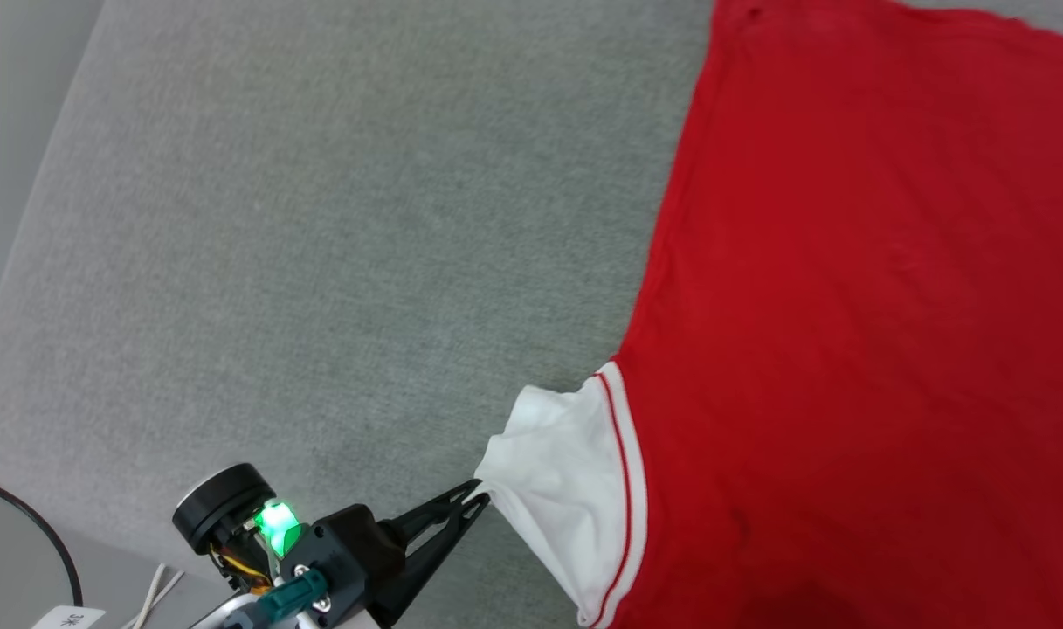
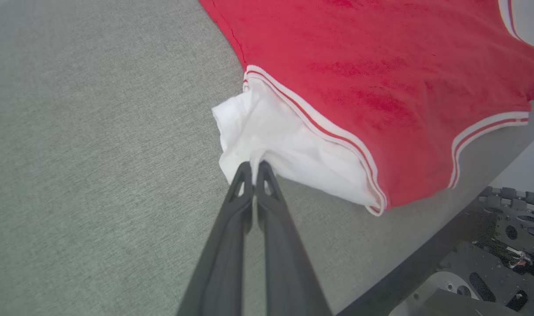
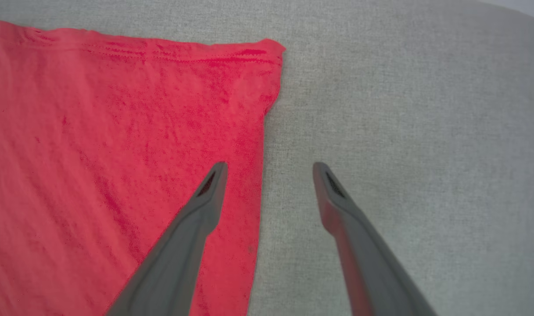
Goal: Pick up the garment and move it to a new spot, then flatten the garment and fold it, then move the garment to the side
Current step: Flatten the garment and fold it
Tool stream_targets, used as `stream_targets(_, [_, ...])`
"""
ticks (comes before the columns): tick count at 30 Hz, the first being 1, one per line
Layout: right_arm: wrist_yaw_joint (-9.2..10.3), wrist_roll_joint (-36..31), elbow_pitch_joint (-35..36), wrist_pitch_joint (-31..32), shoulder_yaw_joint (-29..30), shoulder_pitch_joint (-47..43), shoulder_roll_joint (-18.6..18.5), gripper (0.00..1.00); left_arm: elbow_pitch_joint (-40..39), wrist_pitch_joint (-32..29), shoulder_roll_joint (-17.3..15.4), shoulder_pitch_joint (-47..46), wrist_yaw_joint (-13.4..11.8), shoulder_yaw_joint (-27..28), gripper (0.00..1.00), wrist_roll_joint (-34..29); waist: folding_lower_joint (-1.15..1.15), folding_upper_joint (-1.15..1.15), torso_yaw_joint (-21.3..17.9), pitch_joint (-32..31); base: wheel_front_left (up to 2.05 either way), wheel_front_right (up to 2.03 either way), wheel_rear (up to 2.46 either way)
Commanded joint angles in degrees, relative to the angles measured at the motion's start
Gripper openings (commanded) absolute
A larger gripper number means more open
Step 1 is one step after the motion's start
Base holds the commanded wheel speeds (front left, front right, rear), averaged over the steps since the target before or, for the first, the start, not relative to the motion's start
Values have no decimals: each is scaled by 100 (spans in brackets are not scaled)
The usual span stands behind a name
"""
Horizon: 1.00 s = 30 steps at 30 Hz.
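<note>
Left gripper (image 2: 252, 169) is pinched tight on the white sleeve (image 2: 267, 140) of the garment (image 2: 359, 66). Right gripper (image 3: 270, 169) hangs open over the garment's side edge. I should pull the sleeve out slowly and flat.

Grey fabric surface (image 1: 321, 218); black cable (image 1: 59, 552), white label (image 1: 68, 618) beside its near-left corner.

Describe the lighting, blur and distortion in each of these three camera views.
Head view: soft, even light with hardly any shadows; the green light behind the left claw glares brightly. Left wrist view: the wide-angle lens bows the edge of the table; the sleeve is sharp. Right wrist view: the right claw looks slightly soft near the lens, and the shirt reads pinkish red.
</note>
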<state>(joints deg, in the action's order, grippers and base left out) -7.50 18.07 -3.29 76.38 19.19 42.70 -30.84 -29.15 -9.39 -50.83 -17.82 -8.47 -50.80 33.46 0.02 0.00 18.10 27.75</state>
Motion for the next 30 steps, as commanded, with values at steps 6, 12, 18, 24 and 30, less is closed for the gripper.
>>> stream_targets(6, [2,-707,-157,384,362,721,-5,100,-118,54,82,-274,134,30,0,-98,-2,0,752,836,0,0,0])
stream_targets(12, [2,-1041,-382,356,517,818,-15,100,28,239,251,-334,194,41,0,-37,-2,0,945,1027,0,0,0])
stream_targets(18, [2,-1112,-672,568,467,567,37,47,194,337,323,-359,236,32,0,-15,-2,0,972,1060,0,0,0])
stream_targets(24, [2,-1071,-692,595,437,424,-6,0,304,368,370,-397,270,16,0,-2,-2,0,922,963,0,0,0])
stream_targets(30, [2,-978,-749,499,413,32,-74,0,362,417,379,-351,202,63,0,67,-2,0,725,596,0,0,0])
